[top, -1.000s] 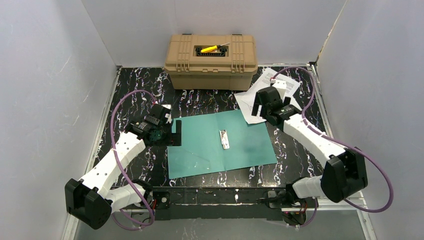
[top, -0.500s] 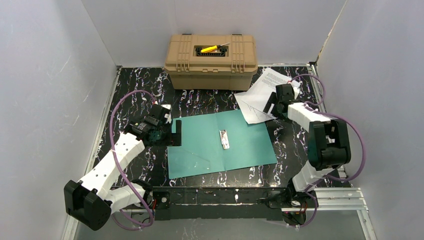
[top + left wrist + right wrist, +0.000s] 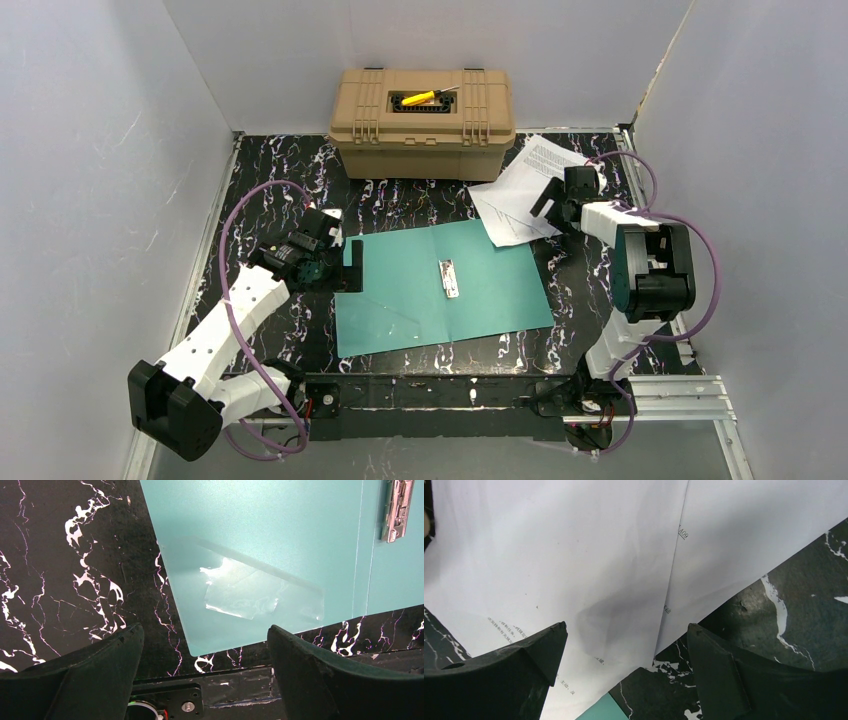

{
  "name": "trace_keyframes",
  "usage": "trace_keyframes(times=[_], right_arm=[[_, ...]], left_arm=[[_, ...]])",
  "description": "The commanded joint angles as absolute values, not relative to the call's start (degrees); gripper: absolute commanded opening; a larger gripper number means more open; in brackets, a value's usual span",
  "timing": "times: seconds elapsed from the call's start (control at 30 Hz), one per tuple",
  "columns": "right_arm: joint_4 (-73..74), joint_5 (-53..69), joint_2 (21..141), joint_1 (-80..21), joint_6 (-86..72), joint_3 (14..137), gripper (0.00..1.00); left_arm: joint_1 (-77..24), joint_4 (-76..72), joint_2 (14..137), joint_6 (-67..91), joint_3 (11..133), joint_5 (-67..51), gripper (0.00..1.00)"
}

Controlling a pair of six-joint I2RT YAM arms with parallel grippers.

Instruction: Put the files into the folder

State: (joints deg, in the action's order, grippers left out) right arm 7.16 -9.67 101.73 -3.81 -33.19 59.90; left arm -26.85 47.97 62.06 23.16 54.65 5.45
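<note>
On the black marbled surface [image 3: 270, 170], the green folder [image 3: 440, 290] lay opened flat, its metal clip [image 3: 449, 277] facing up beside the centre fold, apparently spread that way to receive paper. The files [image 3: 515, 195], two white printed sheets overlapping one another, sat outside it at the far right, one corner lapping the folder's far right corner, neither yet inside. The right hand [image 3: 626, 630] hung released directly over them, jaws spread wide and grasping nothing, straddling the line where one sheet crossed the other. That stance looked set for pressing down and dragging, or pinching, the thin paper toward the folder; whether its fingers touched the paper could not be told. The left hand [image 3: 202, 635], likewise released and empty, was poised well above the folder's left edge, probably to keep the light folder from sliding when the sheets came across. A tan case [image 3: 422, 115] carrying a yellow tool [image 3: 418, 97] stood at the back wall, behind the folder.
</note>
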Motion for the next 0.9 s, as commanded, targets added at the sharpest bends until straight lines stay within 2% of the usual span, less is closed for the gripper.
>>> trace_keyframes(times=[0.0, 0.87], right_arm=[[2.85, -7.47, 102.75, -3.14, -34.58, 61.29, 0.99], [1.55, -7.27, 99.14, -2.46, -34.1, 62.01, 0.94]], left_arm=[[-26.9, 48.48, 61.35, 23.0, 54.23, 5.66, 0.93], [-26.92, 48.53, 61.59, 22.96, 54.14, 5.8, 0.93]])
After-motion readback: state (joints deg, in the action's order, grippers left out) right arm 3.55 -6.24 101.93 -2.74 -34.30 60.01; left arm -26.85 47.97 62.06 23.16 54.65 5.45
